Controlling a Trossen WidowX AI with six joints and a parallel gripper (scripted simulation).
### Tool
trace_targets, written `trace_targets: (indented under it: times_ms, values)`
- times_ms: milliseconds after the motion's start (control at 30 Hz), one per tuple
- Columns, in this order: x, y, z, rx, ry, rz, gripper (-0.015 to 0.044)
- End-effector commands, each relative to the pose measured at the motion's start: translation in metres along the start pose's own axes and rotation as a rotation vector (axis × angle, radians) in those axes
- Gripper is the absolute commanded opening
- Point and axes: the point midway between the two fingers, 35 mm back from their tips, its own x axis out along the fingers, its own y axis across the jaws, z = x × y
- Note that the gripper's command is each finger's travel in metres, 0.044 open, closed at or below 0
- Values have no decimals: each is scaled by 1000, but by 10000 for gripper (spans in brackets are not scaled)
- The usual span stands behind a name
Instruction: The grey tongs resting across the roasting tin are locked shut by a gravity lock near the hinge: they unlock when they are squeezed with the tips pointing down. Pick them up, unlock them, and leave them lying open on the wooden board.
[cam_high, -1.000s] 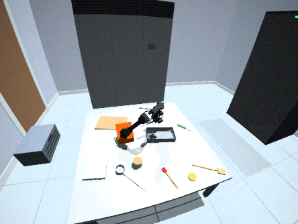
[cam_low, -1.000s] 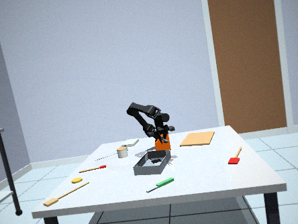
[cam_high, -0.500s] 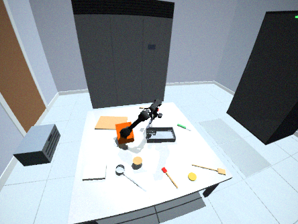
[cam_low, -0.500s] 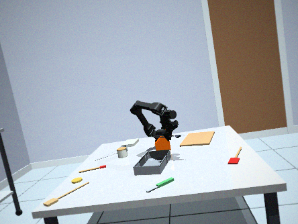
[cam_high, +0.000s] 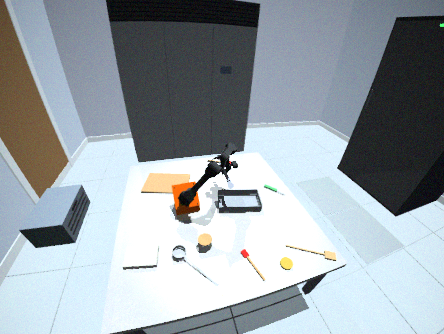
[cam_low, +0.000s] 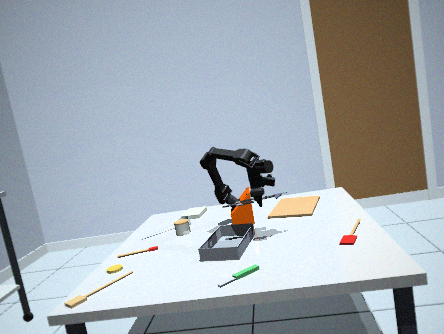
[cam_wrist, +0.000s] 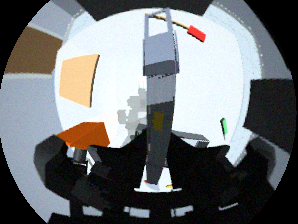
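Note:
My gripper (cam_high: 228, 171) (cam_low: 258, 194) (cam_wrist: 156, 129) is shut on the grey tongs (cam_low: 278, 194) (cam_wrist: 160, 63) and holds them up in the air, well above the table. In the exterior view the tongs lie roughly level, with their arms close together. They hang between the dark grey roasting tin (cam_high: 240, 207) (cam_low: 216, 251) and the wooden board (cam_high: 162, 183) (cam_low: 294, 206) (cam_wrist: 80, 79). The tin is empty. The board lies flat, with nothing on it, beyond the arm's orange base (cam_high: 187, 202) (cam_low: 243, 212).
On the white table lie a green tool (cam_high: 272, 189) (cam_low: 246, 271), a red spatula (cam_low: 348, 238), a red-tipped stick (cam_high: 251, 262) (cam_low: 140, 251), a yellow disc (cam_high: 286, 262) (cam_low: 114, 268), a wooden spatula (cam_high: 312, 251) (cam_low: 97, 290), a small cup (cam_high: 204, 242) (cam_low: 182, 226), a strainer (cam_high: 179, 252) and a white slab (cam_high: 141, 257).

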Motion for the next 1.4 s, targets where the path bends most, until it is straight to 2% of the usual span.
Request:
trace_targets:
  times_ms: [0, 1367]
  values:
    - [-4, 6, 14, -183, -5, -1, -150]
    - [-5, 76, 111, -1866, 22, 37, -150]
